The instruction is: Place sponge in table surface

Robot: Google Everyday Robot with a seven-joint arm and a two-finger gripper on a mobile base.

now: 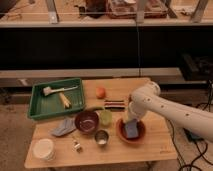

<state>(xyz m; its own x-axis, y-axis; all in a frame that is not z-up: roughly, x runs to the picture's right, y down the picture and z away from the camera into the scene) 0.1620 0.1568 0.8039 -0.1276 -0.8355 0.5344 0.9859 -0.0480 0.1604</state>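
End effector (128, 121) low over red bowl (131, 142), right-centre of tabletop (150, 150). Blue sponge (133, 131) lies in bowl, right at the gripper. Grip state: can't tell, hold unconfirmed.

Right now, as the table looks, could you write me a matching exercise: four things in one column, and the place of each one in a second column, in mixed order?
Things
1. sponge
2. brush
3. orange fruit
4. gripper

Places
A. inside the green tray
B. on the bare table top, beside the tray
C. lying in the brown bowl
D. low over the brown bowl, right by the sponge

Pairs: 1-C, 2-A, 3-B, 4-D
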